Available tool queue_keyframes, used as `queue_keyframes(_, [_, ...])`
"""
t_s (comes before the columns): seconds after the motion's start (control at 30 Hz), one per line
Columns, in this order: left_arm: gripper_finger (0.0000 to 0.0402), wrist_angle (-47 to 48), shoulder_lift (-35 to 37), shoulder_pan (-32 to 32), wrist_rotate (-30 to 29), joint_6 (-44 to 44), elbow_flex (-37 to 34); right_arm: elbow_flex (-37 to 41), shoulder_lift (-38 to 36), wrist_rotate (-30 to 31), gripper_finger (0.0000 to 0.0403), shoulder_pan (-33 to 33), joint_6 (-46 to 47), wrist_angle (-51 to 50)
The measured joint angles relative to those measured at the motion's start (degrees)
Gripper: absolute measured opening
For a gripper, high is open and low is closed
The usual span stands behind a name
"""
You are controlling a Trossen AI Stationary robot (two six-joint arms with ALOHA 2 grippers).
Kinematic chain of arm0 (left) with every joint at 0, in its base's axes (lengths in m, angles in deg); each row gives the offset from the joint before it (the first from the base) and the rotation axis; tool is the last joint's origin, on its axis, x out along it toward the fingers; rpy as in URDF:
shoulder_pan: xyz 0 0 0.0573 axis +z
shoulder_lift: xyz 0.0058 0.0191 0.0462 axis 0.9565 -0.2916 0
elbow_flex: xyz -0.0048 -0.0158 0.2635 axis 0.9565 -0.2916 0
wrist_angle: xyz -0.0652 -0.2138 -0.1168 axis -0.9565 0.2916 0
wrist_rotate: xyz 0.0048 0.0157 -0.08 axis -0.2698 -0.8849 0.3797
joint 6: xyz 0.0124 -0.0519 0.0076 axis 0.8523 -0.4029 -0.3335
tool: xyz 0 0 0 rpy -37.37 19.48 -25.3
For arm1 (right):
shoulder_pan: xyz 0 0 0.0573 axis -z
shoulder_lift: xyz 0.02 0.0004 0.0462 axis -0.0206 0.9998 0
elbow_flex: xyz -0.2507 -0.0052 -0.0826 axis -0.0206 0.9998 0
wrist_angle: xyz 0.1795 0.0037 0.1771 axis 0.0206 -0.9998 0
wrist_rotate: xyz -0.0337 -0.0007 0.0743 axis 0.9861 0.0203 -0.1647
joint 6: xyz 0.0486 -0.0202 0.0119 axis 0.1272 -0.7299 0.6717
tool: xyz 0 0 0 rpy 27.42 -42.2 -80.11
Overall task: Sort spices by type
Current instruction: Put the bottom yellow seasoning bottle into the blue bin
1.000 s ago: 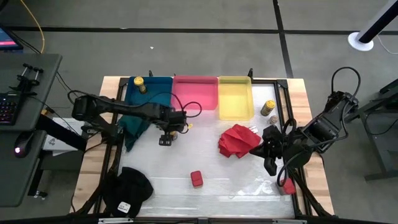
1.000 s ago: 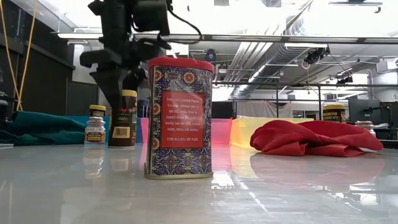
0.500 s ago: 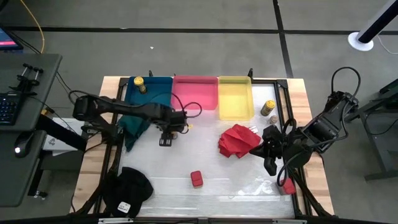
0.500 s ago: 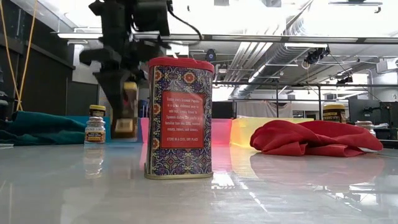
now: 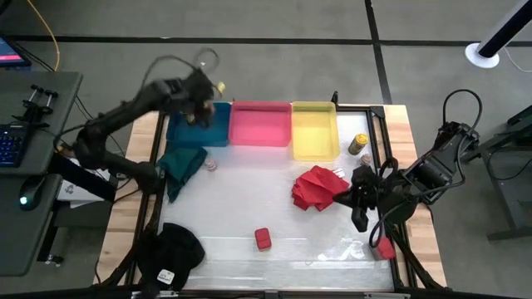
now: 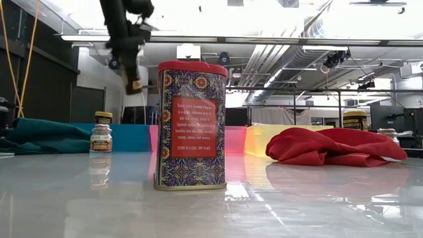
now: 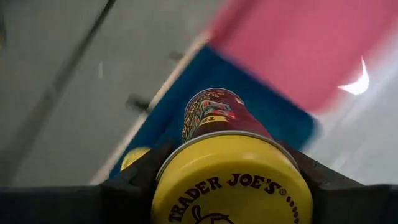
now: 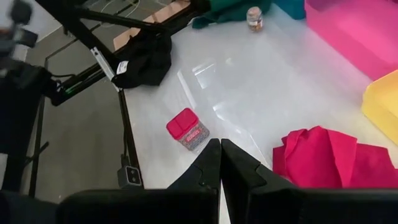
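Note:
My left gripper (image 5: 208,93) hangs in the air over the far left of the table, above the blue bin (image 5: 218,133), shut on a yellow-lidded spice jar (image 7: 229,182). The low view shows that jar (image 6: 134,82) high above the table. A small pale jar (image 5: 211,165) stands near the teal cloth (image 5: 183,166). A red tin (image 5: 263,239) stands upright near the front. Another yellow-lidded jar (image 5: 359,144) stands right of the yellow bin (image 5: 314,133). My right gripper (image 8: 221,155) waits shut by the red cloth (image 5: 320,187). My left gripper pinches the jar between its two fingers (image 7: 138,180), one on each side of its lid end (image 7: 186,163). The lid faces back at the wrist and the body (image 7: 211,112) points away along the fingers, slanting down. The jar is lifted clear, tilted, over the blue bin.
The blue bin, a pink bin (image 5: 262,124) and the yellow bin stand in a row along the far edge. A yellow round shape (image 7: 132,158) shows in the blue bin. A black cloth (image 5: 170,253) lies front left. A second red tin (image 5: 384,247) sits by the right arm.
My left gripper has lifted the yellow-lidded jar off the table beside the small pale jar. It has swung up and toward the far left edge, and now hangs over the blue bin. The jar has gone from upright to tilted. The pale jar stays where it was.

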Motion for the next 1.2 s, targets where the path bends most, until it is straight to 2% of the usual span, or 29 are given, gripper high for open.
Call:
queue_keyframes(0.13, [0.0188,0.67,-4.61,10.92,7.94,-11.0,-0.77,0.0,0.0,0.79,0.0,0.0,1.62,0.0])
queue_keyframes(0.27, [0.0188,0.54,-9.04,14.27,11.79,-18.68,-3.03,0.0,0.0,0.81,0.0,0.0,2.74,0.0])
queue_keyframes(0.47, [0.0188,-1.51,-13.11,14.27,8.87,-24.0,-4.48,0.0,0.0,0.82,0.0,-0.01,3.19,0.0])
queue_keyframes(0.63, [0.0188,-7.33,-14.66,14.52,5.65,-28.18,-4.48,0.0,0.09,3.21,0.0,0.0,3.1,0.0])
queue_keyframes(0.73, [0.0188,-10.05,-15.58,14.72,5.35,-29.31,-4.46,0.0,0.32,5.52,0.0,0.0,3.36,0.06])
queue_keyframes(0.83, [0.0188,-10.02,-16.95,15.15,5.31,-31.03,-4.46,0.0,0.78,4.65,0.0,0.0,3.75,0.23])
queue_keyframes(1.03, [0.0237,-8.69,-20.05,15.46,5.3,-31.86,-4.46,0.0,2.22,0.16,0.0,-0.07,5.94,0.33])
queue_keyframes(1.2, [0.025,-9.07,-20.88,15.91,5.07,-33.95,-4.46,0.0,4.08,-0.36,0.0,-0.04,5.9,0.33])
